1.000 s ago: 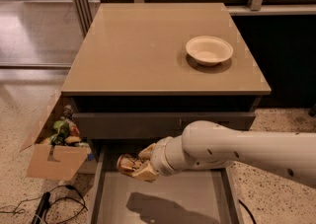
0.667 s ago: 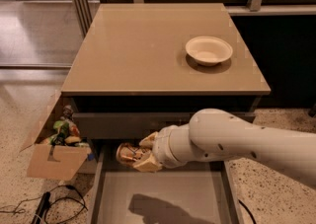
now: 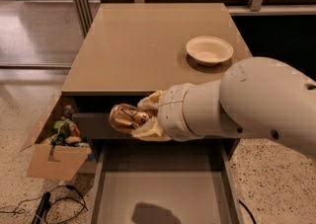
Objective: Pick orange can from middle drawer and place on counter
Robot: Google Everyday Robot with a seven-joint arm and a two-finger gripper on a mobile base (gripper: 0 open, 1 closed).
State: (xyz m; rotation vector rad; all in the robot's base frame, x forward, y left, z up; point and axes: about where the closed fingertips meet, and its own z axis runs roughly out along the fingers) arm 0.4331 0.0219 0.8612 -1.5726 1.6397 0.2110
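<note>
Student: Gripper (image 3: 144, 118) position and state?
Tutor: Gripper at frame centre, in the air above the open drawer (image 3: 192, 183) and in front of the cabinet face. Its cream fingers (image 3: 150, 101) are clamped on the can (image 3: 126, 117), one above and one below.
Student: Can attitude?
Tutor: On its side, one end toward the left, the other end hidden between the fingers. Label markings dark and pale, not legible. The can touches neither drawer nor surface (image 3: 143, 45).
Student: What is cut off?
Tutor: The drawer's near end, by the lower frame edge, and the white arm (image 3: 256, 104), by the right edge. The arm also covers the right half of the surface's front edge.
Student: Other items?
Tutor: Bowl (image 3: 209, 50) upright on the surface, toward its right side, well apart from the can. Shadow (image 3: 150, 213) on the drawer floor. Cardboard box (image 3: 49, 161) on the floor left of the cabinet, its contents jumbled and hard to identify. Dark cable (image 3: 44, 207) beside it, partly out of frame.
</note>
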